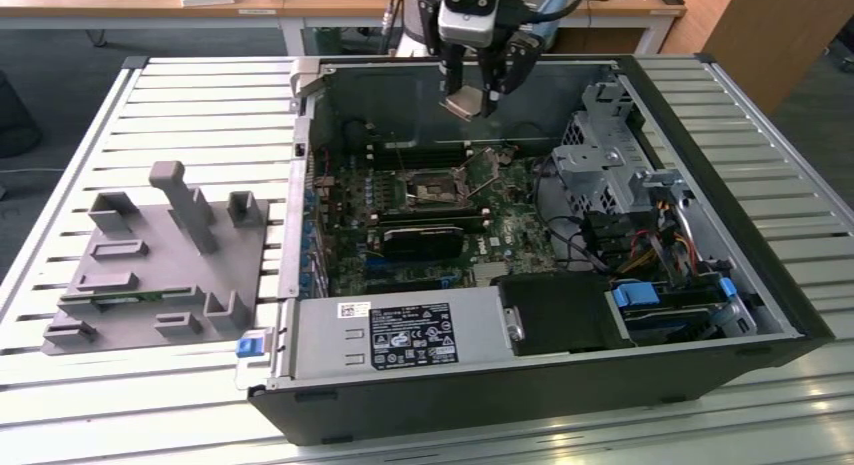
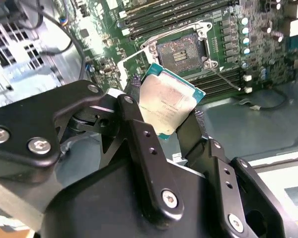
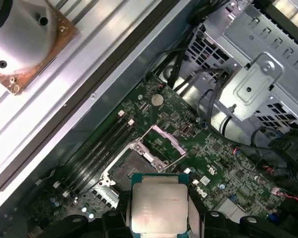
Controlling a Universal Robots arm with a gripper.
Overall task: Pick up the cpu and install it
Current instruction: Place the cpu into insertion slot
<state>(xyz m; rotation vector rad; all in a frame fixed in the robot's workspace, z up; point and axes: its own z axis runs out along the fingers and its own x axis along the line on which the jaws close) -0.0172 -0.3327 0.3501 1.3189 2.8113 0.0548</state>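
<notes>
Currently gripper [image 1: 471, 97] clamps cpu [image 2: 169, 101] by its opposite edges, aloft at far end of case [image 1: 534, 400] near the open socket [image 3: 134, 166]; it seems light, stiff, fragile underneath, so edge hold suits.

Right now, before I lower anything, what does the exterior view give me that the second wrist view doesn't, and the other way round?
Exterior view: the whole open computer case on the slatted table, the grey tray beside it on the exterior view's left, and the gripper hanging above the case's far end.
Second wrist view: close up, the fingers clamp the cpu by opposite edges, metal top tilted toward the camera.
Both: the held cpu and the motherboard socket, frame lifted, no chip in it.
</notes>
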